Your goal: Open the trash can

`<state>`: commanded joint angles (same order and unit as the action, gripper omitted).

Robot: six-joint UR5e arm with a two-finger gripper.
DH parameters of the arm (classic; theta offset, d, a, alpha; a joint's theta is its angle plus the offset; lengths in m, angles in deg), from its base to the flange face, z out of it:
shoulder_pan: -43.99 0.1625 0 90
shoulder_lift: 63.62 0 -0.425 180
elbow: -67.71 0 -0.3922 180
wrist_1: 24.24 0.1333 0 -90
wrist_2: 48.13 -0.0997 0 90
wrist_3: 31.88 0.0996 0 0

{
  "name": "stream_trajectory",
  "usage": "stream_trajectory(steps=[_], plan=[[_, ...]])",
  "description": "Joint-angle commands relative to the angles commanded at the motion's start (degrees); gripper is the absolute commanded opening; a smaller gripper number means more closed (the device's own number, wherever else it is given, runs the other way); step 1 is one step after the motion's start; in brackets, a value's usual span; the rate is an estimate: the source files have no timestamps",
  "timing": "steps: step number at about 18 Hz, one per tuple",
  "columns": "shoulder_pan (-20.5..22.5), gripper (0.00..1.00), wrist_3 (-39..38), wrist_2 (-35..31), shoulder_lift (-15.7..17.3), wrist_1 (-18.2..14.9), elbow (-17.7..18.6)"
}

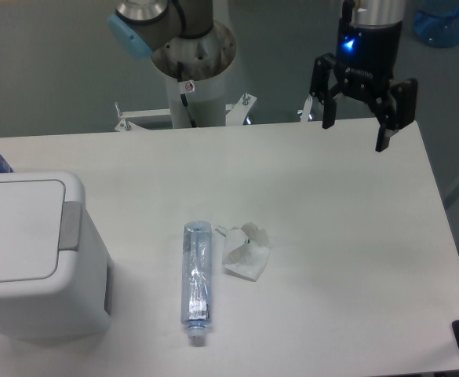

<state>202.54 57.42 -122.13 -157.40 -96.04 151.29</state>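
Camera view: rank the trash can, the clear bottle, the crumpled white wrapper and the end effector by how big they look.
1. Trash can, largest though cut off at the left edge.
2. End effector, though it hangs farther back.
3. Clear bottle.
4. Crumpled white wrapper, smallest.

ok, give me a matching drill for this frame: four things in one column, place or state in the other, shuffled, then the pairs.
Things:
1. large boxy white plastic trash can
2. clear plastic bottle
3. crumpled white tissue
4. black two-finger gripper

Places/states:
A. open, above the table's far right edge
B. lying on its side at table centre, cap toward the camera
C. left edge of the table, lid shut
D. just right of the bottle

Pairs: 1-C, 2-B, 3-D, 4-A
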Motion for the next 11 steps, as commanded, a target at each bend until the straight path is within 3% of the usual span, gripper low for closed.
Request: stream_trajectory(steps=[7, 11], plan=[[-0.18, 1.00, -0.44, -0.18, 0.09, 0.00, -0.09], [-0.70, 1.00, -6.04, 0.00, 0.26, 0.09, -0.18]])
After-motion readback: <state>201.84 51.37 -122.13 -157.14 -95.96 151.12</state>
